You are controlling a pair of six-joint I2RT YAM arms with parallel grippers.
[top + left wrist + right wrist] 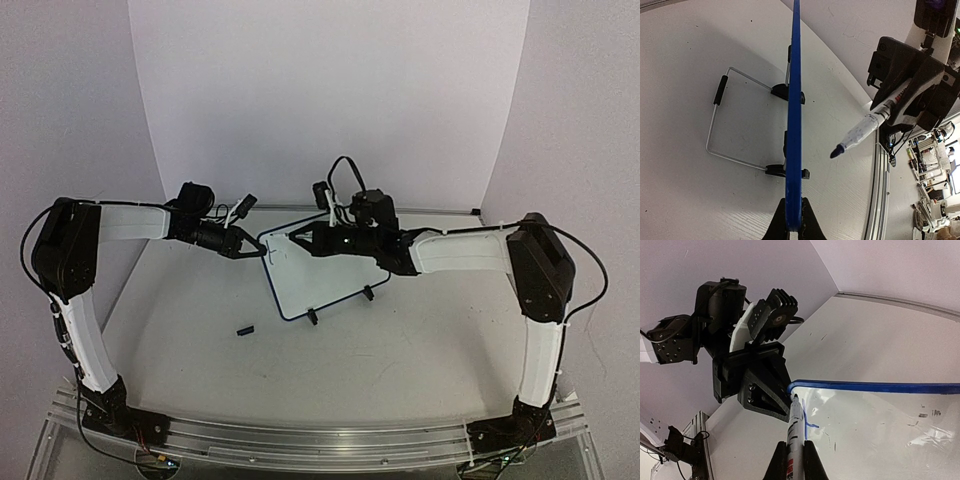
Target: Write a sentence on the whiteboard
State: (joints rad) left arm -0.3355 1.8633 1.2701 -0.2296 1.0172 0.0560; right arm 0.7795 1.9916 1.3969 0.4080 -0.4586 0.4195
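The whiteboard [320, 278] stands tilted on its two black clip feet at mid table. My left gripper [260, 249] is shut on its upper left corner; in the left wrist view the blue rim [794, 125] runs edge-on between the fingers of that gripper [794, 227]. My right gripper [795, 462] is shut on a marker pen [796, 427]. The marker's tip is held off the board [880, 425] near that corner. Of the sentence, only a first blue stroke [806, 426] with a short cross line shows.
A small black marker cap [244, 329] lies on the table in front of the board's left end. A wire stand [720, 125] props the board from behind. The white backdrop wall rises close behind.
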